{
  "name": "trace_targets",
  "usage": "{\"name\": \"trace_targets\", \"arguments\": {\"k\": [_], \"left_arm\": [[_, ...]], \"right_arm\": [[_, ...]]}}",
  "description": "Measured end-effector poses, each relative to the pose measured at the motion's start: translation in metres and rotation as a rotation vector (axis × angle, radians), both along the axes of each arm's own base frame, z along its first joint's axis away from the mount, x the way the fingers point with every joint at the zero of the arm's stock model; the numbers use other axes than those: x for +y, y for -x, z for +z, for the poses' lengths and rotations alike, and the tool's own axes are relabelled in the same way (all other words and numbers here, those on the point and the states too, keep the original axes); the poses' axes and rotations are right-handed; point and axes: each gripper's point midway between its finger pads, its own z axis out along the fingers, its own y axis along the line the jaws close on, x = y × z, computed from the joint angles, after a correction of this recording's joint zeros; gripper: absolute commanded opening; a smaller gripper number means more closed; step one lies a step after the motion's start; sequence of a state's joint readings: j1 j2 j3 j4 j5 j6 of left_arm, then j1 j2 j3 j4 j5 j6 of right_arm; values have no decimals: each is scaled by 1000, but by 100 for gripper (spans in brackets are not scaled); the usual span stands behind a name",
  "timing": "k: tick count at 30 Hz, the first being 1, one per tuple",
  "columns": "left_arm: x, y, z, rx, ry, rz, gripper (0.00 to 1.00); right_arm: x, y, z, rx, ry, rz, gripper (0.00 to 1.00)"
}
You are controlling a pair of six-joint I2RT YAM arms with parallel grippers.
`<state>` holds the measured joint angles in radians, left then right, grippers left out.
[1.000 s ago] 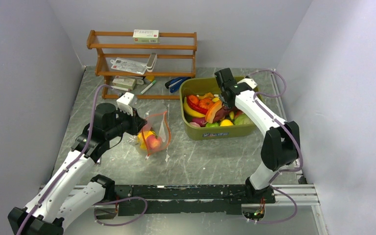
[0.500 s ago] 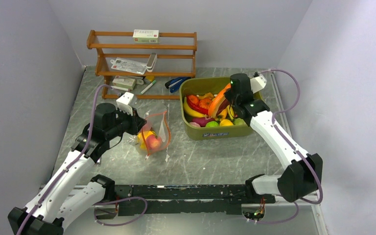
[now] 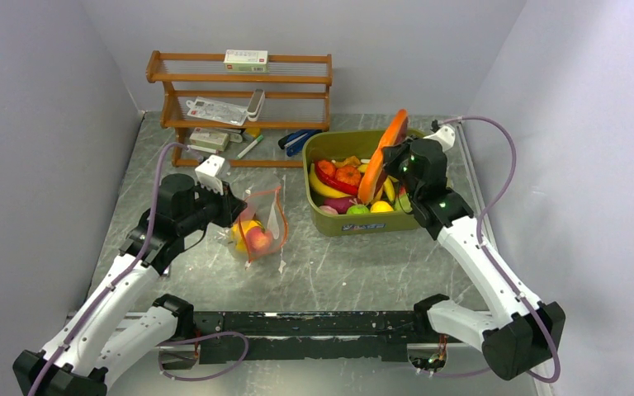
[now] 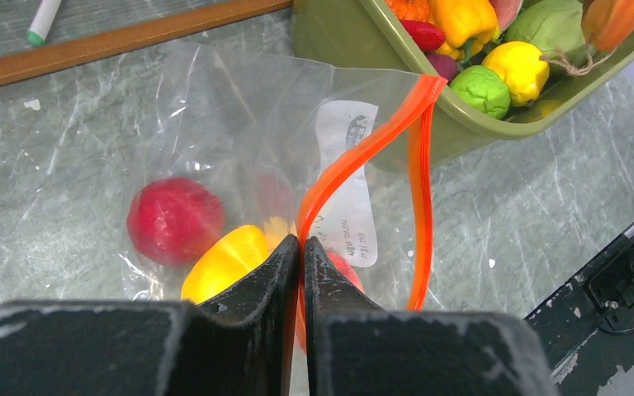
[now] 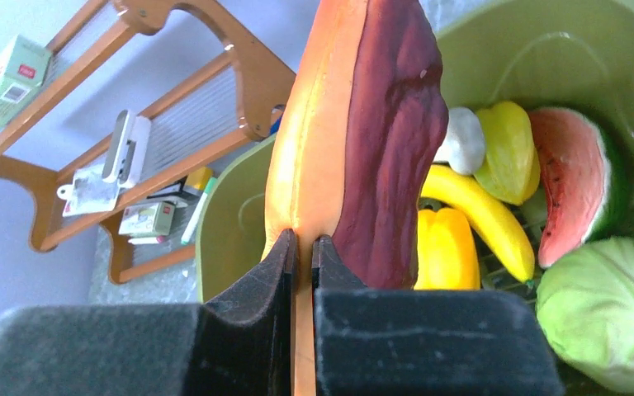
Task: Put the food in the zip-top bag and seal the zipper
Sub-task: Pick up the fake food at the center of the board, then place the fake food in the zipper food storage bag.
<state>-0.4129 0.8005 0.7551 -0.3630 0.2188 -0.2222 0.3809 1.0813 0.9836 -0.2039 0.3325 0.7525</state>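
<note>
From above, your right gripper [image 3: 392, 165] has just raised the long orange-and-maroon plastic fruit slice [image 3: 396, 130] clear of the olive-green rectangular tub [image 3: 324, 144] – it is free to carry across – while your left gripper [image 3: 233, 210] stays at the clear crinkly zip-top bag [image 3: 266, 221] lying left of the tub. In the left wrist view those jaws are pinched on the thin red-orange zipper strip [image 4: 363, 147], the mouth gaping over a red toy fruit [image 4: 173, 219] and a yellow toy fruit [image 4: 227, 260] inside; the right wrist view shows jaws clamped on the slice's thin edge
</note>
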Motion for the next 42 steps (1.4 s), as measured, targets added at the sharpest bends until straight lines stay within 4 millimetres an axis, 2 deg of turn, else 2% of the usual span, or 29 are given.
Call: {"name": "trace_targets", "arguments": {"k": [4,10,12,17,21,26,30,34,42], "left_arm": [[-3,2,5,-8,42,-3,7],[-12,2,5,2,81,-31,7],[-14,0,4,13,80,-37,7],[-19,-7,4,25,94,-39,7],[-21,-12,14,-3,121,-32,7],[-24,-19,24,-29,138,-29,7],[-26,-23,25,-34,141,-29,7],[-26,-23,28,-47,146,-30,7],[-24,-20,41,-101,162,-36,7]], "right_arm": [[7,2,13,-42,62,82,0],[39,17,36,-78,91,316,0],[51,27,45,-90,87,407,0],[75,68,56,-100,54,636,0],[87,93,64,-117,24,760,0],[104,121,67,-89,-56,912,0],[118,146,73,-38,-188,1030,0],[124,169,73,27,-295,1109,0],[124,182,66,127,-373,1118,0]]}}
